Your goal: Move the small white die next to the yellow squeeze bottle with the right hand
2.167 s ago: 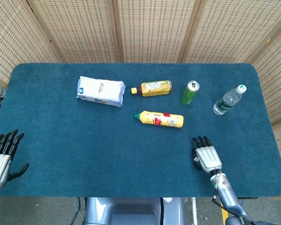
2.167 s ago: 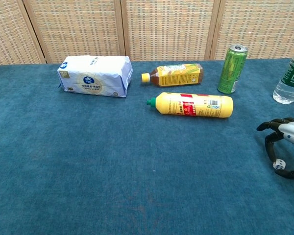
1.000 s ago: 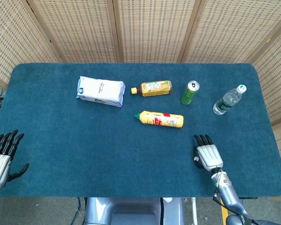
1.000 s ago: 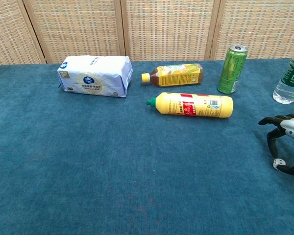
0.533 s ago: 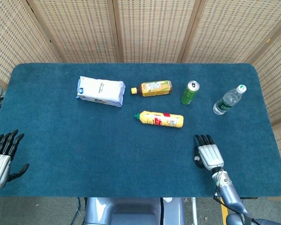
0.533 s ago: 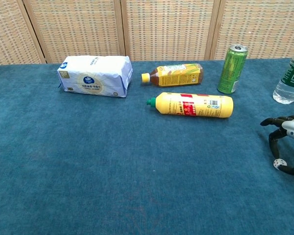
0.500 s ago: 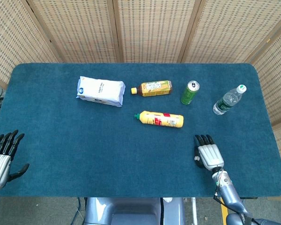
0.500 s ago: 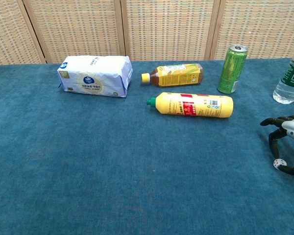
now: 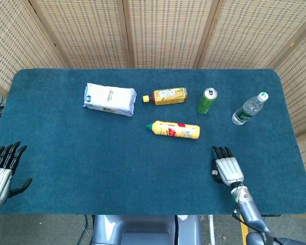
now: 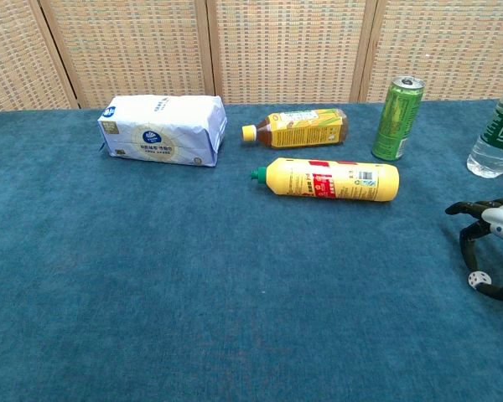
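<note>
The right hand [image 10: 492,239] pinches the die [image 10: 479,279], now slightly right of before.

Matt cloth below, glossy packaging above

The table [image 9: 92,163] wore a matt, napped blue cloth, and the screens [image 9: 168,30] behind were woven cane in wooden frames. The yellow squeeze bottle [image 10: 331,179] and the tea bottle [image 10: 298,128] looked like smooth, shiny plastic; the water bottle [image 9: 249,108] was clear plastic. The green can [image 10: 396,118] had a metal top. The white pack [image 10: 162,130] showed a soft, faintly glossy wrap. The right hand [image 9: 226,169] had a pale, smooth back and black fingers [image 9: 222,152].
</note>
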You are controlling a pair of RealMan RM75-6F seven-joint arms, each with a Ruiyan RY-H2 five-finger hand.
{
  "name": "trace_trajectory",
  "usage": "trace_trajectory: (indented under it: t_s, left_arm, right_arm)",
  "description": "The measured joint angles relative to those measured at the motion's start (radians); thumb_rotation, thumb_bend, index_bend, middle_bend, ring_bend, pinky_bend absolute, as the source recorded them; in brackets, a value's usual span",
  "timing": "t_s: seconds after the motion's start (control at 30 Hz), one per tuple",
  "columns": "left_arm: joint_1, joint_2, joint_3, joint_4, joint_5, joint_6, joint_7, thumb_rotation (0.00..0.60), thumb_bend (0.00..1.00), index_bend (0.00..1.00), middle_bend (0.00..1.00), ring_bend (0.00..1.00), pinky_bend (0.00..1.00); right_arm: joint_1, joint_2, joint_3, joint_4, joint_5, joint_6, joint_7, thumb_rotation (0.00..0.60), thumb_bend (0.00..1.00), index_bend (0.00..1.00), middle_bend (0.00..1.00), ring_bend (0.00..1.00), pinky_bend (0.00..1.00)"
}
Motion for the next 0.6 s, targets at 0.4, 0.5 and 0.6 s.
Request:
trace_trajectory:
  t_s: [0.4, 0.5, 0.6]
  left_arm:
    - [0.002, 0.002, -0.002, 0.000, -0.001, 0.005, -0.008, 0.600, 0.28, 0.00, 0.00, 0.00, 0.00]
    - [0.003, 0.002, -0.002, 0.000, -0.002, 0.006, -0.009, 0.600, 0.28, 0.00, 0.00, 0.00, 0.00]
    - [0.003, 0.002, -0.003, 0.000, -0.003, 0.006, -0.010, 0.600, 0.28, 0.00, 0.00, 0.00, 0.00]
  right_arm:
    - [-0.004, 0.028, 0.011, -0.058, -0.048, 0.061, -0.004, 0.600, 0.36, 0.53, 0.11, 0.04, 0.00]
    - [-0.003, 0.045, 0.017, -0.091, -0.061, 0.078, -0.016, 0.600, 0.36, 0.53, 0.11, 0.04, 0.00]
    - [0.001, 0.062, 0.025, -0.122, -0.069, 0.091, -0.032, 0.600, 0.36, 0.53, 0.11, 0.04, 0.00]
